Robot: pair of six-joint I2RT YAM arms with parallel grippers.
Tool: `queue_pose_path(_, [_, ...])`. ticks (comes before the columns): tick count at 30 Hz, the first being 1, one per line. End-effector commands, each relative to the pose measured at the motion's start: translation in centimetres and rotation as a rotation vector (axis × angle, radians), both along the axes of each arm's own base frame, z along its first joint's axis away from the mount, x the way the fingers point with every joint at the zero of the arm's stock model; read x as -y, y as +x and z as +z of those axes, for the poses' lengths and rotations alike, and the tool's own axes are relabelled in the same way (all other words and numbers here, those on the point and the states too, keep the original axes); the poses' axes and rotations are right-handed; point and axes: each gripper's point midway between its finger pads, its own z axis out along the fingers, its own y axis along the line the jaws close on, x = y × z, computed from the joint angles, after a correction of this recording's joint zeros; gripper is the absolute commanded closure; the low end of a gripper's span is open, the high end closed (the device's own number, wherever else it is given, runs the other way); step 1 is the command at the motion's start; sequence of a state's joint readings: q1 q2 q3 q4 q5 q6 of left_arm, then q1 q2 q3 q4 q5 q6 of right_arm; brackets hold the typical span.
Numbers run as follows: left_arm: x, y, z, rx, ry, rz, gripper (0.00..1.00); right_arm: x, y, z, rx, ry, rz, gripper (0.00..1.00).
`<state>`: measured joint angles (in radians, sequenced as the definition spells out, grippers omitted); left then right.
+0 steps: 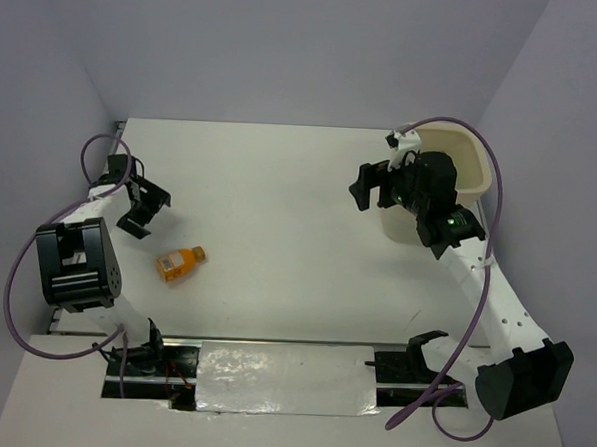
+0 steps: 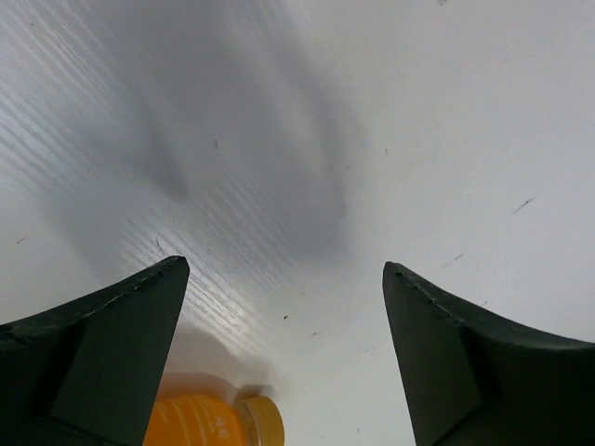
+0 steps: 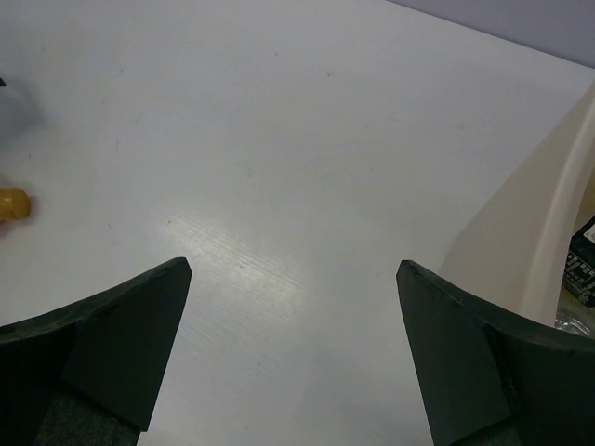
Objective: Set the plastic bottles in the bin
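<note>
One orange plastic bottle [image 1: 179, 264] with a yellow cap lies on its side on the white table, left of centre. My left gripper [image 1: 147, 214] hovers open just behind and left of it, apart from it. In the left wrist view the bottle [image 2: 195, 423] shows at the bottom edge beside the left finger [image 2: 112, 344], with nothing between the jaws of the gripper [image 2: 284, 269]. The cream bin [image 1: 472, 158] stands at the back right. My right gripper [image 1: 372, 192] hangs open beside the bin's left wall [image 3: 521, 242], holding nothing [image 3: 293, 265]. The bottle's cap [image 3: 11, 204] peeks in far left.
A label of something inside the bin [image 3: 584, 265] shows past its rim. A shiny silver sheet [image 1: 285, 378] lies along the near edge between the arm bases. Purple cables [image 1: 21, 269] loop beside each arm. Lilac walls close the table at the back and sides.
</note>
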<state>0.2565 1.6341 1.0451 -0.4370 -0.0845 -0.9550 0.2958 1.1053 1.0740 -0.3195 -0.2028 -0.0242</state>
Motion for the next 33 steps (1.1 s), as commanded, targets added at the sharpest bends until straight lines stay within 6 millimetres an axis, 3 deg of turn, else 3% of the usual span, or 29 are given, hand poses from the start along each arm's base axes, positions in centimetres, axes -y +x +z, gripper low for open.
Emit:
queue_pose_path(1, [0.1, 0.3, 3.5, 0.051, 0.033, -0.089, 0.01, -0.8, -0.4, 0.9, 0.041, 0.006, 0.052, 0.00])
queue_pose_path(8, [2.6, -2.2, 5.7, 0.100, 0.070, -0.258, 0.01, -2.0, -0.2, -0.5, 0.007, -0.004, 0.107, 0.00])
queue_pose_path(11, [4.3, -4.6, 3.7, 0.034, 0.086, -0.314, 0.01, -2.4, -0.3, -1.2, -0.006, -0.024, 0.132, 0.00])
queue_pose_path(13, [6.7, -6.4, 2.4, 0.008, 0.066, -0.388, 0.01, -2.7, -0.4, -1.3, -0.008, -0.031, 0.144, 0.00])
queue_pose_path(18, [11.5, -9.1, 1.2, -0.030, 0.076, -0.524, 0.01, -3.9, -0.9, -1.4, -0.012, -0.015, 0.204, 0.00])
queue_pose_path(25, [12.8, -12.3, -0.7, -0.098, 0.126, -0.617, 0.01, -3.7, -1.4, -1.9, -0.021, -0.019, 0.194, 0.00])
queue_pose_path(33, [17.4, -14.0, -1.5, -0.097, 0.146, -0.824, 0.01, -3.6, -1.8, -2.1, -0.021, -0.014, 0.185, 0.00])
